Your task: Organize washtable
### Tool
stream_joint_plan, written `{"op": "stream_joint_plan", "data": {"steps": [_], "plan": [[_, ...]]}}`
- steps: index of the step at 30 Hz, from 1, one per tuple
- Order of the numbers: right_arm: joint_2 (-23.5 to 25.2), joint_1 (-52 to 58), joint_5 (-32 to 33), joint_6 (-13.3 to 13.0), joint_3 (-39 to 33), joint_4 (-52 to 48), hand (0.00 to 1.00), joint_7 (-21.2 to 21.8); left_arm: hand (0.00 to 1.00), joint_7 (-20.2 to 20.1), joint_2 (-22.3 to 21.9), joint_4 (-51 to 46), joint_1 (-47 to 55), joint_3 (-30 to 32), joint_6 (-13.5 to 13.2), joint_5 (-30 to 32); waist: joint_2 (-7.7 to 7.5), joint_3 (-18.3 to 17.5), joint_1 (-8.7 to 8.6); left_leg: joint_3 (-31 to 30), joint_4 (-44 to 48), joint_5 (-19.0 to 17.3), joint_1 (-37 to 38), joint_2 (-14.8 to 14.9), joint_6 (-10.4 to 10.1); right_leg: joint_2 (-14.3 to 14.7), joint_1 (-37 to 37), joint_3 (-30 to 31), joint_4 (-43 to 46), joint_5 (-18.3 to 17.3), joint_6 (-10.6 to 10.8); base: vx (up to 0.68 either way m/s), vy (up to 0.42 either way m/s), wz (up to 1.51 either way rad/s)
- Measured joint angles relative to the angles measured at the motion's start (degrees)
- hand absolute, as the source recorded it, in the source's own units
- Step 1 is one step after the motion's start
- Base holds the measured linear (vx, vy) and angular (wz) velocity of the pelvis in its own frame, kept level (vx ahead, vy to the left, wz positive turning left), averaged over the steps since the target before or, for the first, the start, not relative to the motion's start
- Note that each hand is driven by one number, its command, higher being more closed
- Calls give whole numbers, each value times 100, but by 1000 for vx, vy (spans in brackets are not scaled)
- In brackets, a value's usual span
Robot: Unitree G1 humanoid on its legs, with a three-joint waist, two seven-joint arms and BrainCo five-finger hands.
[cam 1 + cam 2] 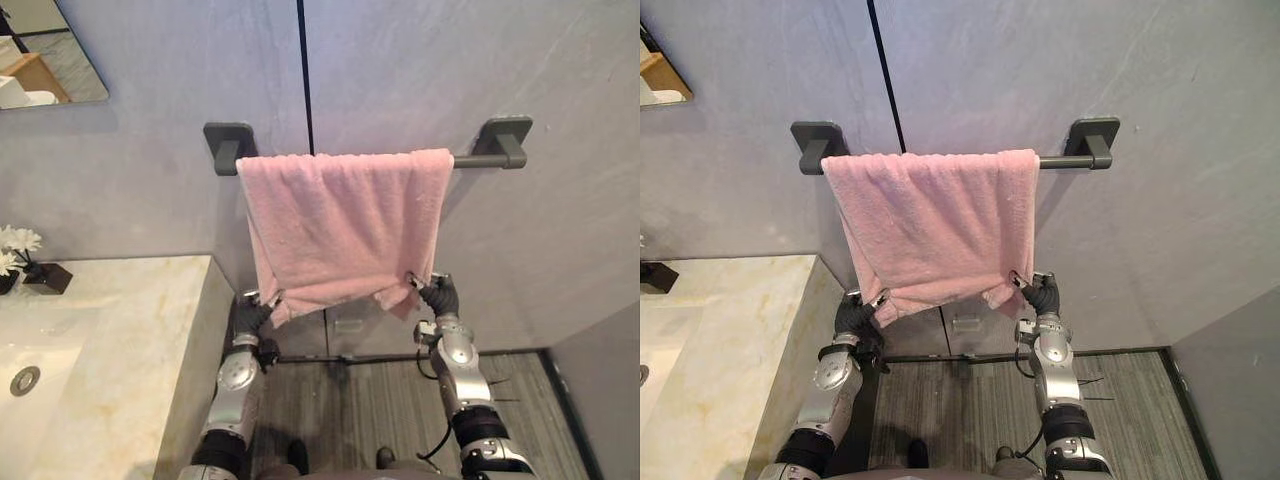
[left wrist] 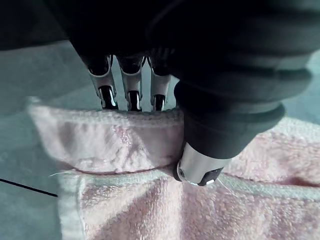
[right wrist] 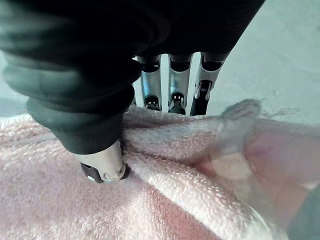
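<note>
Left hand [image 1: 252, 316] and right hand [image 1: 438, 295] each pinch a lower corner of the pink towel [image 1: 340, 220] between thumb and fingers. The towel hangs over the wall towel bar [image 1: 486, 158], beside the counter [image 1: 120, 340]. The step looks like straightening it, and the next move is to let go of it. The fingertips are hidden behind the cloth.

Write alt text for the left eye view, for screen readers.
A pink towel hangs over a dark wall bar, and both robot hands pinch its lower corners: the left hand at the lower left, the right hand at the lower right. A marble washtable with a sink and white flowers stands to the left.
</note>
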Motion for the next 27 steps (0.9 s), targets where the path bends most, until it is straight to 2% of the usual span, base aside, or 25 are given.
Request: {"op": "stream_joint_plan", "data": {"steps": [7, 10, 17, 20, 23, 27], "plan": [[-93, 547, 175, 134, -209, 1, 0, -155, 0, -12, 240, -66, 319, 204, 62, -147, -36, -18, 21, -25, 9, 3, 5, -3, 3, -8, -13, -10, 36, 1, 2, -21, -11, 0], [-99, 653, 176, 137, -288, -67, 0, -213, 0, -14, 281, -329, 322, 238, 79, -181, -79, -44, 10, -28, 28, 3, 10, 5, 2, -1, -18, -10, 39, 4, 1, 0, 0, 0], [-263, 768, 176, 138, -975, -811, 0, -363, 0, -21, 305, -1171, 318, 397, 76, -183, -88, -52, 4, -29, 35, 2, 17, 46, 1, 4, -26, -1, 43, 4, 0, 0, 0, 0], [-306, 777, 177, 101, -1372, -1345, 0, -580, 0, -3, 361, -1768, 311, 586, 43, -189, -86, -54, -3, -22, 37, 2, 16, 55, 1, 20, -22, 8, 49, 4, -1, 0, 0, 0], [-382, 771, 176, -15, -1636, -2151, 0, -765, 0, 117, 380, -2573, 272, 961, -134, -186, -76, -65, -7, -21, 39, 3, 26, 52, 2, 20, -20, 7, 55, 4, -1, 0, 0, 0], [-490, 628, 145, -331, -1752, -3541, 0, -874, 0, 261, 463, -3715, 252, 1124, -445, -172, -59, -111, 2, -17, 38, 2, 64, 0, 2, 1, -15, 10, 59, 2, 1, 0, 0, 0]]}}
